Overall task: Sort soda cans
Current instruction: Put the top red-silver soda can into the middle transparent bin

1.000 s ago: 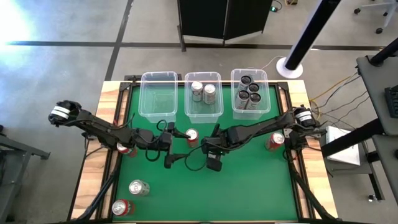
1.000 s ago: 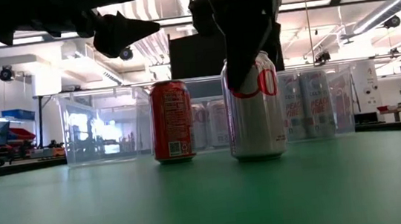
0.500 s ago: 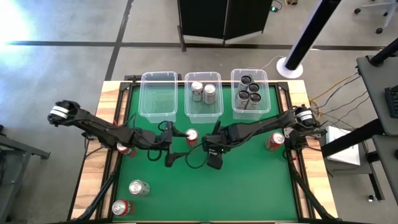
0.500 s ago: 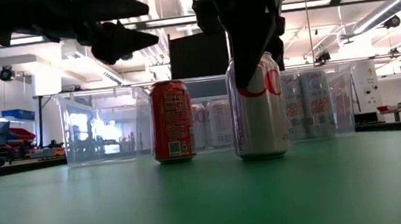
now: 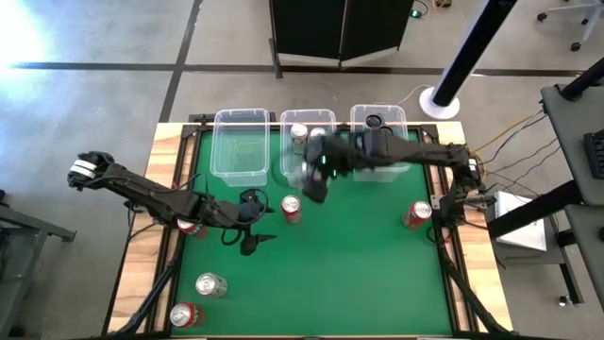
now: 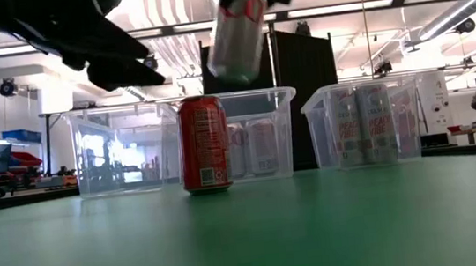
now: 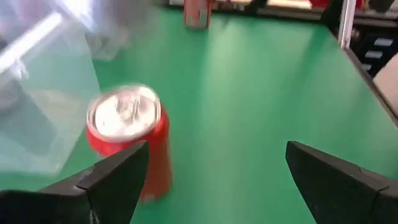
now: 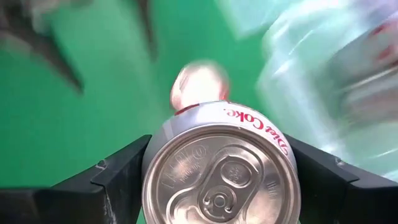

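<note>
Right gripper (image 5: 314, 179) is clamping a silver Diet Coke can (image 6: 239, 28), holding it tilted in the air by the middle bin (image 5: 309, 162). Left gripper (image 5: 257, 217) is hovering with fingers spread wide just beside a red can (image 5: 292, 209) standing on the green table (image 5: 377, 274).

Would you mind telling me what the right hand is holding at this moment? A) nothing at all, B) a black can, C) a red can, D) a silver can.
D: the right hand is shut on a silver can, lifted well above the table near the middle bin, while the red can stands free on the table.
</note>
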Controlling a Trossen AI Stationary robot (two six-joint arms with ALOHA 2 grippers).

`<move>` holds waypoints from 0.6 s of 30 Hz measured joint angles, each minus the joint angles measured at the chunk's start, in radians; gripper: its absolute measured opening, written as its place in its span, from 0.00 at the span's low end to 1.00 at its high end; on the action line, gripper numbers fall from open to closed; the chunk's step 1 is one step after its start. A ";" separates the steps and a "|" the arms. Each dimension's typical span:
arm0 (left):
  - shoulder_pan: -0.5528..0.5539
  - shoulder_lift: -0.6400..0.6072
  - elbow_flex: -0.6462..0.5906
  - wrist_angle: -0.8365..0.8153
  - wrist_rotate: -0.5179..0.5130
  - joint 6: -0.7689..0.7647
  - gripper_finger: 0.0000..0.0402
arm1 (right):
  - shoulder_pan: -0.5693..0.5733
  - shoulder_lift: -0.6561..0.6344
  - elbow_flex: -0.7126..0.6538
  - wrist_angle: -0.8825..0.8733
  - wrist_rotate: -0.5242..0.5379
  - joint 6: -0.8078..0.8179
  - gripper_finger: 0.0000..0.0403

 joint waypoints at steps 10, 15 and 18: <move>-0.003 -0.013 0.001 -0.071 0.007 -0.038 0.90 | -0.241 0.072 0.256 -0.032 0.035 -0.180 0.74; -0.002 -0.012 0.002 -0.070 0.007 -0.038 0.90 | -0.295 0.159 0.326 -0.109 0.019 -0.231 0.75; -0.002 -0.012 0.002 -0.070 0.006 -0.037 0.90 | -0.315 0.223 0.348 -0.161 0.010 -0.254 0.74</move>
